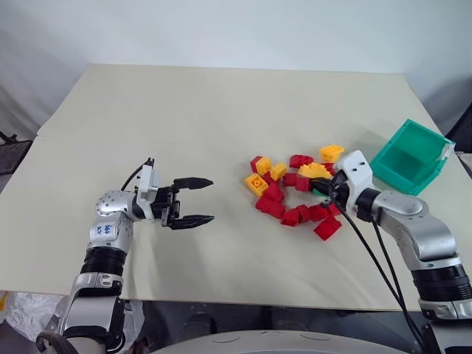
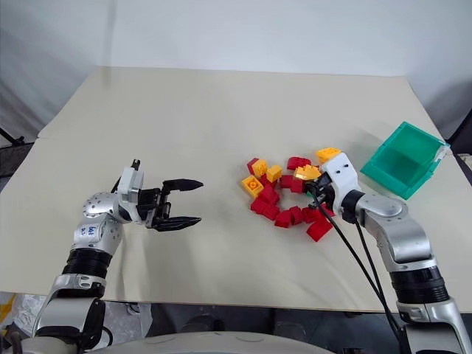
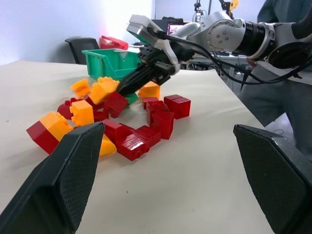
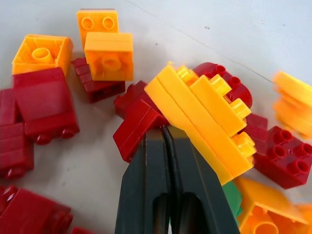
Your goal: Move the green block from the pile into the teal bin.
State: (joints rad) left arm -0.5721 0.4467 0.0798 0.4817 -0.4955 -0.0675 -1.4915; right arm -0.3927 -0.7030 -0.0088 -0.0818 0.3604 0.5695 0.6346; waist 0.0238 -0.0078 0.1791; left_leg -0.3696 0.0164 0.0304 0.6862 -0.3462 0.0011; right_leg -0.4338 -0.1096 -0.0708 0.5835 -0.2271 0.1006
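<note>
Here, one teal bin (image 1: pixel 410 158), one green block (image 4: pixel 233 199), left pincer (image 1: pixel 193 200) apart, right pincer (image 4: pixel 166 141) together.

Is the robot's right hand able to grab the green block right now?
Probably not yet. The right gripper is shut and nosed into the pile, and the green block lies mostly buried under a yellow brick beside its fingers.

Silver, black-jointed arms carry white wrist housings, black cables, a blue-inked sticker on the left forearm (image 1: pixel 108 230) and black two-fingered grippers.
</note>
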